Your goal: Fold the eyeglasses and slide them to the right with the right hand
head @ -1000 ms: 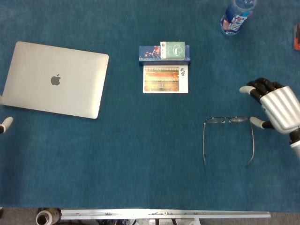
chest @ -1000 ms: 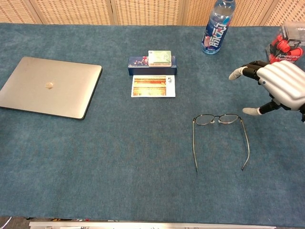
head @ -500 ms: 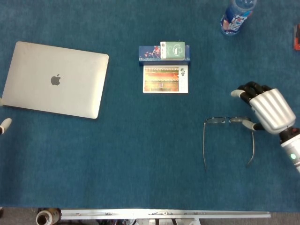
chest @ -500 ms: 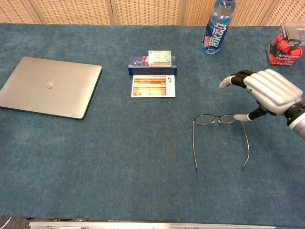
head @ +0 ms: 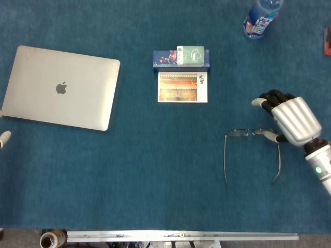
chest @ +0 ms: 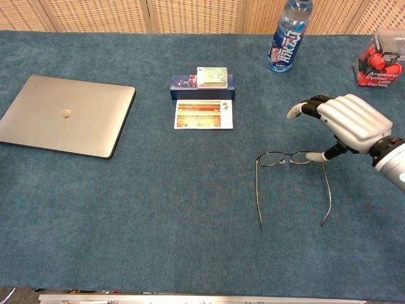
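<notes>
The eyeglasses [head: 250, 133] lie unfolded on the blue cloth right of centre, lenses away from me and both arms pointing toward the near edge; the chest view shows them too [chest: 291, 158]. My right hand [head: 288, 118] hovers just right of them with its fingers close together and curved, holding nothing. Its thumb tip [chest: 312, 156] touches the frame at the right lens. The same hand shows at the right of the chest view [chest: 347, 119]. Of my left hand only a pale fingertip [head: 3, 138] shows at the left edge of the head view.
A closed silver laptop [head: 61, 88] lies at the left. A small dark box [head: 181, 58] and a picture card [head: 182, 87] sit at mid-back. A water bottle [chest: 289, 35] and a red package [chest: 378, 60] stand at the back right.
My right hand has moved left and lowered toward the glasses, bringing its thumb from beside the right hinge onto the frame. The glasses have not shifted. The left fingertip slid slightly further off the edge.
</notes>
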Motion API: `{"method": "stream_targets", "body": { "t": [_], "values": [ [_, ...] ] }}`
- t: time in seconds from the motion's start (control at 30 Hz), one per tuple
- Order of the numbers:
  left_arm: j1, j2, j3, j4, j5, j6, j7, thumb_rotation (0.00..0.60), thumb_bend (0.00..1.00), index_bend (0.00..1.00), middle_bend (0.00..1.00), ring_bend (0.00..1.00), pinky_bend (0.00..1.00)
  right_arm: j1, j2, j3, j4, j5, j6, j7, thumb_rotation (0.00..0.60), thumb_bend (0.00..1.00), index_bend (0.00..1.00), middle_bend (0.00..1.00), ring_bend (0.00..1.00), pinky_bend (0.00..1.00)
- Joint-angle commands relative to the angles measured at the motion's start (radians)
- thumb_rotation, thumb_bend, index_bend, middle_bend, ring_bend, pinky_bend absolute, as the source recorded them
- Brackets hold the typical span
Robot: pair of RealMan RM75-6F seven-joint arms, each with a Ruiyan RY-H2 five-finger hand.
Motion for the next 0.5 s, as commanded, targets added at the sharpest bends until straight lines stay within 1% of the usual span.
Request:
{"method": "stream_targets", "body": {
  "t": [0.03,0.5],
  "values": [
    [0.001,-0.002,0.0,0.003,-0.002,-0.001,-0.001,0.6,0.0,0.5,0.48,0.35,0.54,0.002,-0.009,0.0,0.011,0.003,-0.003,0.002,0.6,0.06,0.31,0.32,0.24,0.45],
    [0.005,-0.013,0.0,0.019,-0.005,0.0,-0.024,0.6,0.0,0.5,0.48,0.35,0.54,0.009,-0.064,0.008,0.075,0.018,-0.001,0.023,0.6,0.06,0.31,0.32,0.24,0.45]
  ]
}}
